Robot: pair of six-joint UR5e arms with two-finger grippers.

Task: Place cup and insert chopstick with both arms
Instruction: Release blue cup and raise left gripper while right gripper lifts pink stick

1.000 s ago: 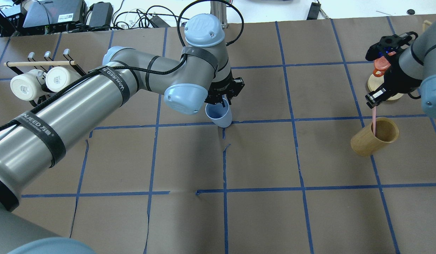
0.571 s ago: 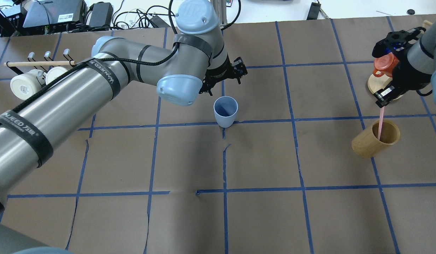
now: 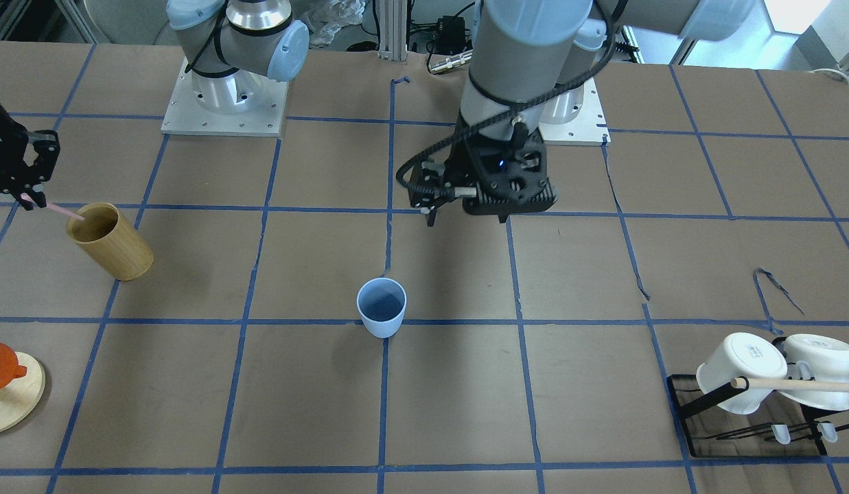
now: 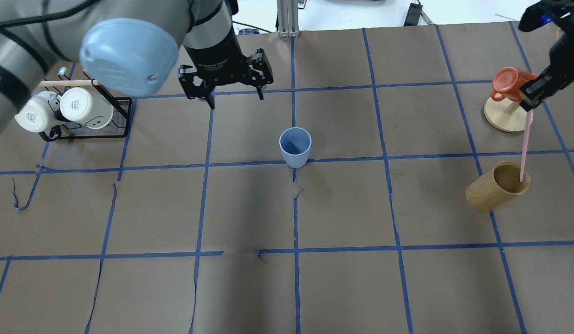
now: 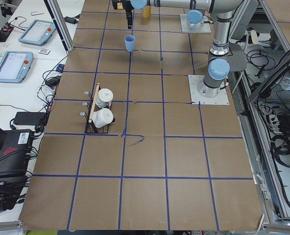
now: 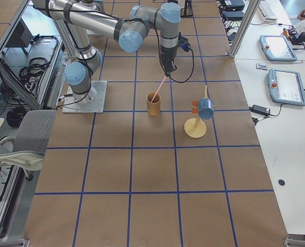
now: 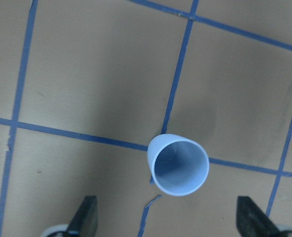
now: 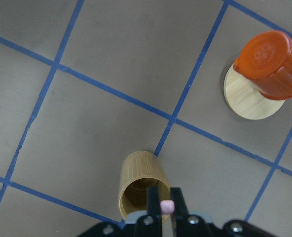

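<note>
Clamping the chopstick [image 4: 525, 144], right pincer [image 4: 528, 106] hangs over the wooden holder [image 4: 488, 192]; left pincer [image 4: 235, 99] gapes empty near the cup [image 4: 295, 147].

The cup [image 4: 295, 147] stands alone mid-table, its mouth open to approach from above and bare paper on every side. The left gripper [image 4: 235, 96] hangs well apart, jaws spread. Obstacles crowd the right gripper [image 4: 528, 103] (clamped on the chopstick [image 4: 524, 144]): the wooden cup [image 4: 491, 192] rings the stick's lower end, and the orange cup [image 4: 508, 80] is just beside.

Left claw [image 4: 235, 98] high, jaws wide; right claw [image 4: 529, 105] pinching chopstick [image 4: 524, 144].
</note>
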